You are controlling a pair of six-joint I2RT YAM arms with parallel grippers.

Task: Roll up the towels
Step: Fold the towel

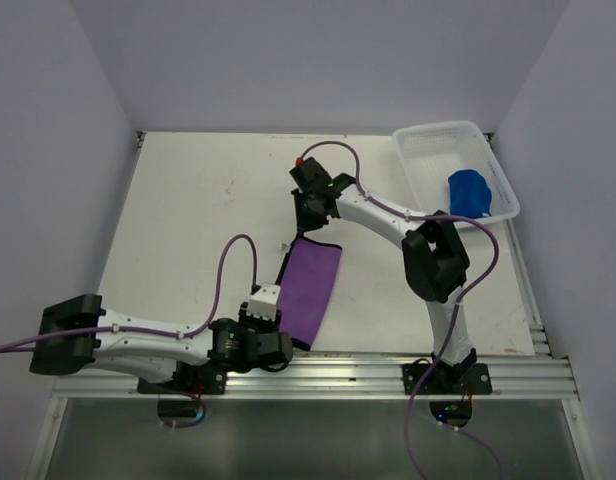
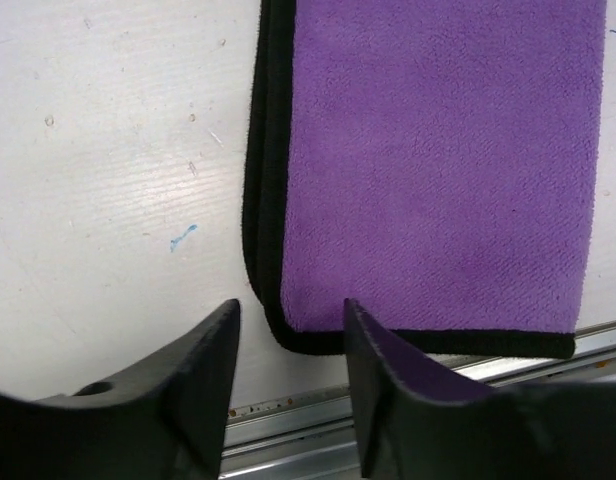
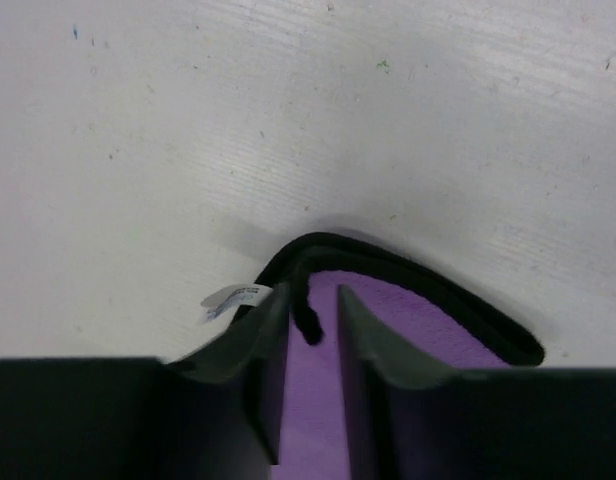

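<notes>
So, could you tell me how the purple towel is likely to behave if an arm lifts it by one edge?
Probably floppy: the purple towel humps into a soft arch where the right fingers are parted at its far edge. Likely light and grippy rather than slippery, given its thin, fuzzy pile. Lying flat, it should not roll unaided.

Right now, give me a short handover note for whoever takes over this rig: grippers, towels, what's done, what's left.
The left gripper is open at the near left corner of the purple towel, not gripping it.
The right gripper is slightly open at that towel's far hem, which humps up off the table.
The blue towel sits bundled in the white basket; rolled or not, I cannot tell.
Done: the purple towel lies as a flat strip.
Left: rolling it.
</notes>
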